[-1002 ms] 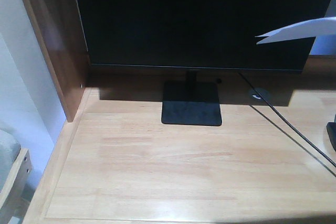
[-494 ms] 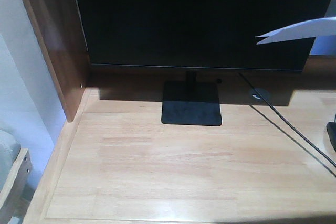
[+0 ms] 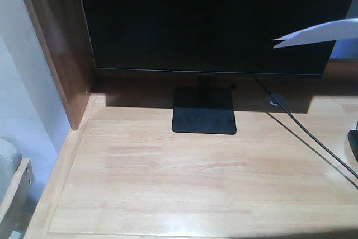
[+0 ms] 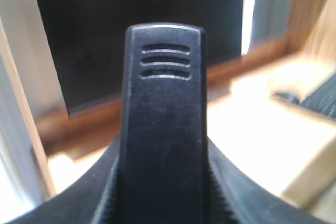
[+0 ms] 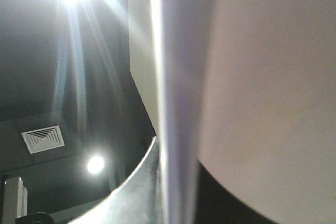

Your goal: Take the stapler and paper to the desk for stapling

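In the left wrist view a black stapler point(image 4: 164, 103) stands upright, three slots near its top end. My left gripper point(image 4: 164, 205) is shut on it, its ribbed pads pressing both sides. The paper point(image 5: 262, 77) fills the right wrist view edge-on, and my right gripper point(image 5: 178, 198) is shut on its lower edge. That camera looks up at the ceiling. In the front view a corner of the paper point(image 3: 316, 32) hangs in the air at the upper right, above the desk point(image 3: 184, 183). Neither gripper shows in the front view.
A black monitor point(image 3: 212, 20) stands on its flat base point(image 3: 203, 117) at the back of the desk. A black cable point(image 3: 313, 138) runs diagonally to the right edge, near a dark object point(image 3: 353, 141). A brown side panel point(image 3: 56, 43) bounds the left.
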Controlling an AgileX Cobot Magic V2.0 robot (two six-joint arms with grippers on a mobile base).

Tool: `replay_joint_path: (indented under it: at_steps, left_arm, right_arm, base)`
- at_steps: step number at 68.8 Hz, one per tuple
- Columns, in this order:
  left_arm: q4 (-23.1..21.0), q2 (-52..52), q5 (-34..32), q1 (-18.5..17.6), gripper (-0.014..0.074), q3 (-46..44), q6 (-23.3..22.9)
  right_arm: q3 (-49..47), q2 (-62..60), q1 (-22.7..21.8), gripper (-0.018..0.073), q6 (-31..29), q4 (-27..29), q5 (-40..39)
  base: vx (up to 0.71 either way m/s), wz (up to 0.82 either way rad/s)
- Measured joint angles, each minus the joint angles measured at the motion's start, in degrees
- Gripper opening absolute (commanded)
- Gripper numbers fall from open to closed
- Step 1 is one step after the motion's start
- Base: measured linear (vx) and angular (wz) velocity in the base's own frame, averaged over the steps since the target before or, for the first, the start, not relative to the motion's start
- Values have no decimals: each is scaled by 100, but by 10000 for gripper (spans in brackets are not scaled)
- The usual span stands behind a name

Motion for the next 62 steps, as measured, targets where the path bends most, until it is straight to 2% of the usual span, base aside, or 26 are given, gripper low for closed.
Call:
replay_joint_path:
  at_steps: [12, 18, 23, 29, 35, 43, 47, 62]
  left_arm:
    - [4, 854, -420, 0, -6, 5, 350]
    - [-96, 1386, -822, 0, -6, 5, 806]
    - [-389, 1819, -1115, 0, -6, 5, 1277]
    - [-899, 2296, -1375, 0, -6, 11, 1877]
    - [-1613, 2780, -1585, 0, -6, 23, 2634]
    - [-2493, 3339, -1841, 0, -6, 42, 3873]
    - [-3040, 3565, -1949, 37, -6, 42, 4638]
    - [-4760, 4380, -1995, 639, -6, 42, 6957]
  right_arm:
    - [0, 0, 0, -10, 0, 0, 0]
    - [0, 0, 0, -10, 0, 0, 0]
    - [0, 0, 0, -10, 0, 0, 0]
    - [0, 0, 0, -10, 0, 0, 0]
    - [0, 0, 0, -10, 0, 0, 0]
    - [0, 0, 0, -10, 0, 0, 0]
    - [0, 0, 0, -10, 0, 0, 0]
    - [0, 0, 0, -10, 0, 0, 0]
  base:
    - [0, 0]
    - [0, 0]
    - [0, 0]
    - [0, 0]
    - [0, 0]
    - [0, 0]
    - [0, 0]
    - [0, 0]
